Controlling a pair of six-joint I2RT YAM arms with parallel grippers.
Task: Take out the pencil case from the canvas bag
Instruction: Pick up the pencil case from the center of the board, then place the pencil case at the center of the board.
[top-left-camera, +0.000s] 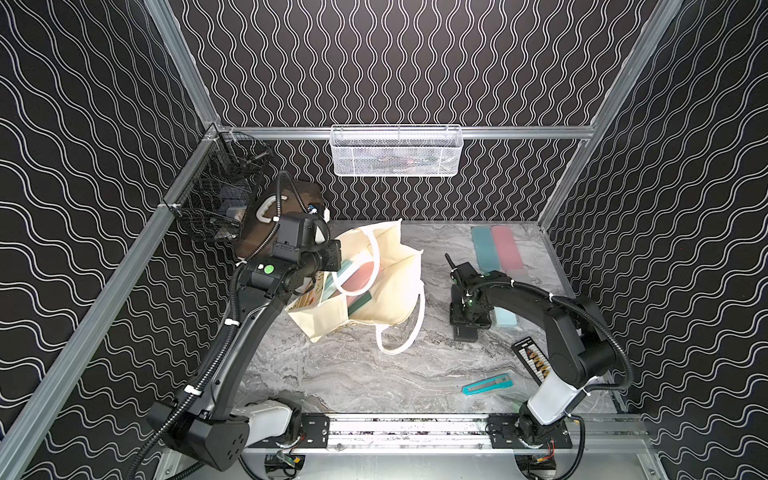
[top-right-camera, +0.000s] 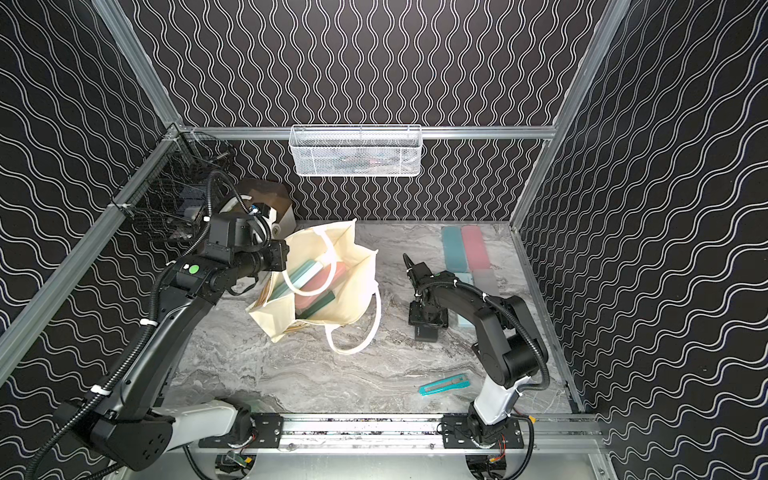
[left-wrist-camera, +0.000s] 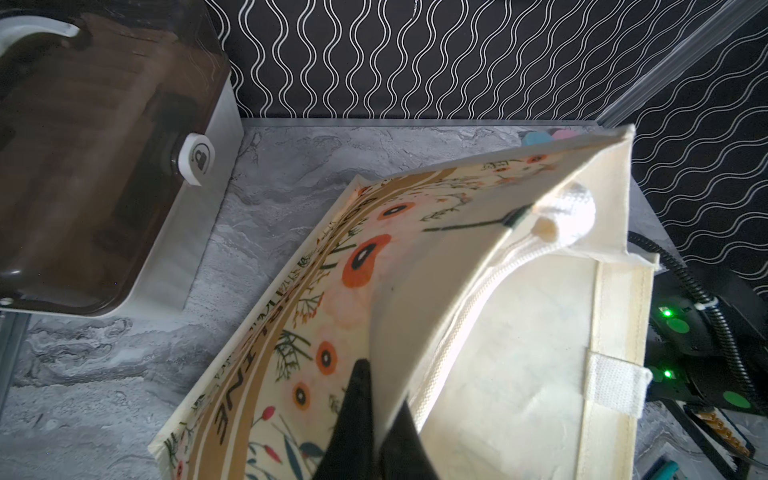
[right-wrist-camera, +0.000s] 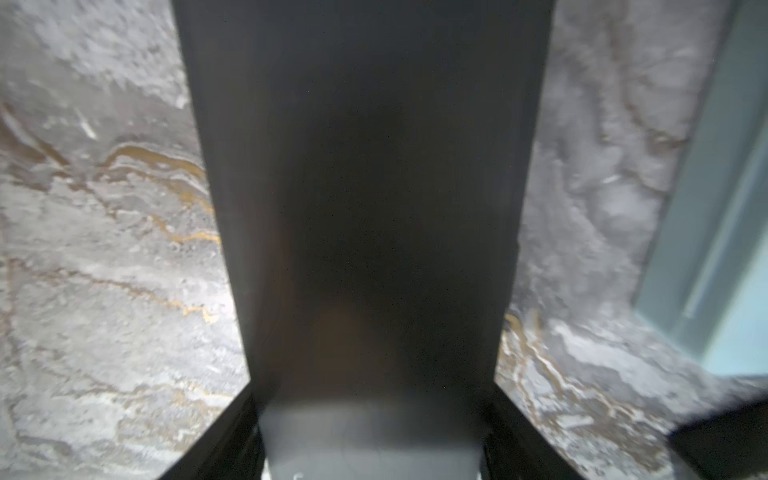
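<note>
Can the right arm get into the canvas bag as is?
Probably not. The left gripper holds the canvas bag open, mouth upward, cases showing. A handle loop crosses the mouth, and the right gripper holds a black slab.

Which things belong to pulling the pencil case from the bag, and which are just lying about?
Job: canvas bag, pencil cases inside it, left gripper, jaws shut on its rim, right gripper holding a black case.
Lying about: utility knife, brown-lidded box, mesh basket, wire basket.
</note>
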